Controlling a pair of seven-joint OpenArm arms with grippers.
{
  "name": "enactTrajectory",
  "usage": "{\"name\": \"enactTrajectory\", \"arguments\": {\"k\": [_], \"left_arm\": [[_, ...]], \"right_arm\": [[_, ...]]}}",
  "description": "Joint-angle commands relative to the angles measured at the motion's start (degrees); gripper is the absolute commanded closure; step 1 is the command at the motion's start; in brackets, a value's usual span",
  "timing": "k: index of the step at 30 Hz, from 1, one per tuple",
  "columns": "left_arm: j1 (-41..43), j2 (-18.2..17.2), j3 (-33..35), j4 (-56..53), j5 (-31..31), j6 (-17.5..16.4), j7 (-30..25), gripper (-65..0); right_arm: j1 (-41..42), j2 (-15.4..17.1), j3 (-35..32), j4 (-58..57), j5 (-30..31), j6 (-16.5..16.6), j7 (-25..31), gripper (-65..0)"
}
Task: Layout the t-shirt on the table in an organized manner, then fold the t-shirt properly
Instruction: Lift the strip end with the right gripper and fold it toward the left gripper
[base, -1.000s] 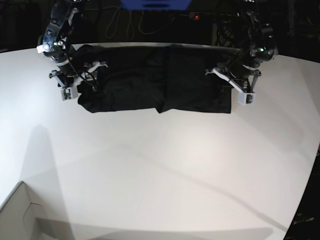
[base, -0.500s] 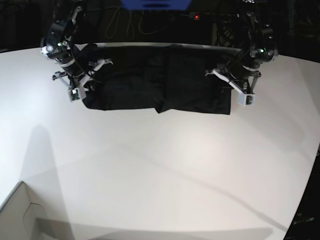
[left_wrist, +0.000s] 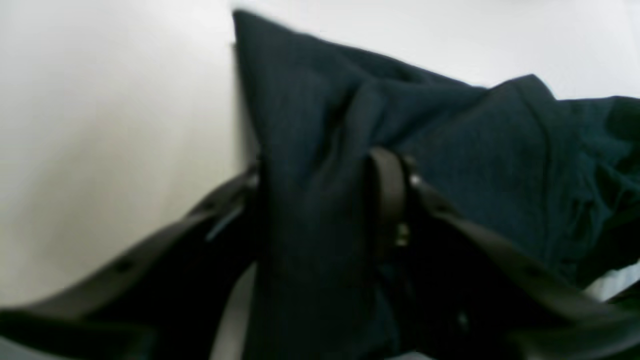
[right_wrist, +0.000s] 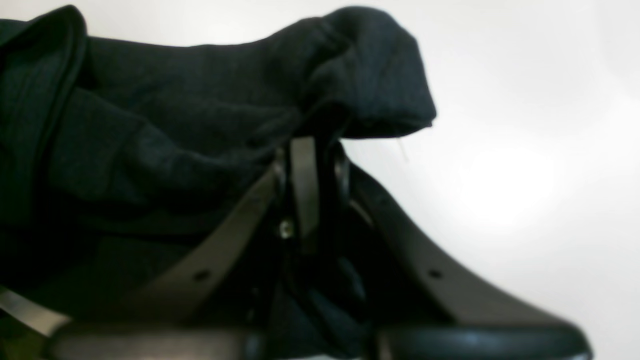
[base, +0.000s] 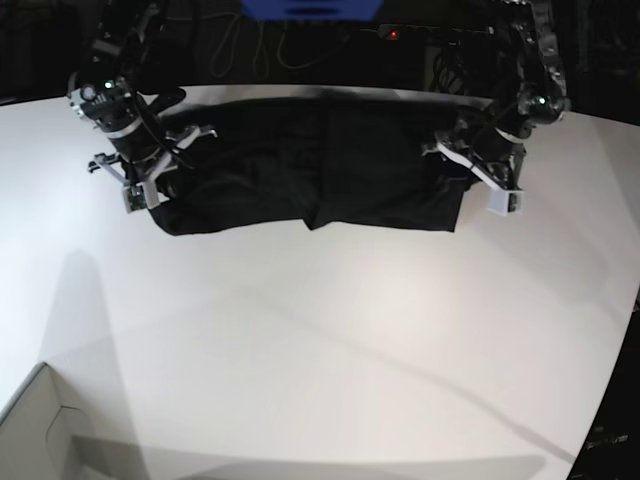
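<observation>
Both wrist views are blurred, so we cannot make out the t-shirt's (left_wrist: 450, 150) seams. Cloth covers the left gripper's (left_wrist: 320, 200) jaw gap. In the base view, we cannot tell sleeves from body, and the table (base: 320, 350) runs off-frame.

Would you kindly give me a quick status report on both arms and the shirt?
Right gripper shut on t-shirt edge. Left gripper straddles cloth, jaws apart. Shirt bunched along table far side. Nothing in the way.

The black t-shirt (base: 310, 175) lies as a wide band near the table's (base: 330, 340) far edge, an arm at each end; a cardboard box corner (base: 35, 430) sits at the near left.
</observation>
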Motion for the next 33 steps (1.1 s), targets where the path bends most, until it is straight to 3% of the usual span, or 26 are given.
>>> {"name": "enactTrajectory", "arguments": {"k": [1, 5, 11, 19, 26, 33], "left_arm": [[-0.2, -0.57, -0.26, 1.29, -2.1, -0.25, -1.18, -28.2], [-0.11, -2.24, -0.26, 1.29, -5.44, -0.25, -1.18, -32.0], [0.77, -3.04, -1.4, 1.64, -9.57, -0.25, -1.18, -33.1], [1.73, -2.95, -10.02, 5.95, -9.92, -0.25, -1.18, -33.1], [1.65, -2.95, -17.05, 2.61, -9.66, -0.25, -1.18, -33.1], [2.26, -3.04, -18.64, 0.94, -9.57, -0.25, -1.18, -33.1]], "right_arm": [[0.19, -0.56, -0.1, 1.3, 0.73, 0.19, 1.31, 0.0], [-0.69, -0.64, -1.77, 2.09, 0.73, 0.19, 1.31, 0.0], [-4.12, -0.64, -9.33, 8.77, 0.73, 0.19, 1.31, 0.0], [-5.61, -0.64, -18.03, 9.91, 0.55, 0.19, 1.31, 0.0], [-5.53, -0.64, -28.49, 10.0, 0.46, 0.19, 1.84, 0.0], [-1.22, -0.64, -38.87, 9.04, 0.46, 0.19, 1.31, 0.0]]}}
